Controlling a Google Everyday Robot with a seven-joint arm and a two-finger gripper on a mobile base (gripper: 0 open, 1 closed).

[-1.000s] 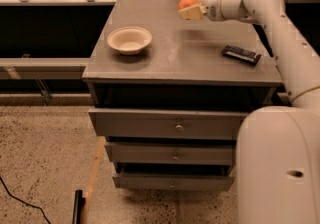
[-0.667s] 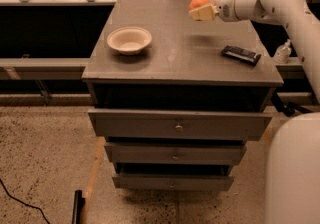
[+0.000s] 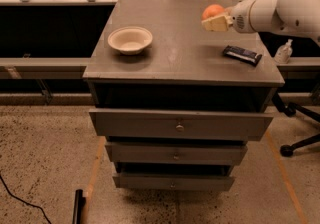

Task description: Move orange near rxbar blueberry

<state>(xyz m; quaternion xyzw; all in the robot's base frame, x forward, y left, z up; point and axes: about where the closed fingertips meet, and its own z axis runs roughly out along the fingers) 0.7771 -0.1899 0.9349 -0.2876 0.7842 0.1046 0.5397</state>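
The orange (image 3: 213, 11) is a round orange fruit held in my gripper (image 3: 215, 19), lifted above the grey cabinet top (image 3: 185, 43) toward its back right. The gripper's pale fingers (image 3: 217, 23) are closed around the fruit's lower side. The rxbar blueberry (image 3: 242, 54), a flat dark bar, lies on the cabinet top near the right edge, below and to the right of the orange and apart from it. My white arm (image 3: 280, 10) comes in from the right.
A white bowl (image 3: 130, 39) sits on the left part of the cabinet top. Drawers (image 3: 177, 125) stand slightly open below. A small bottle (image 3: 283, 52) and an office chair base (image 3: 295, 128) are at the right. A workbench runs behind the cabinet.
My gripper has carried the orange to the right and slightly toward the front, closer to the dark bar. The arm has drawn back out of the lower right of the view.
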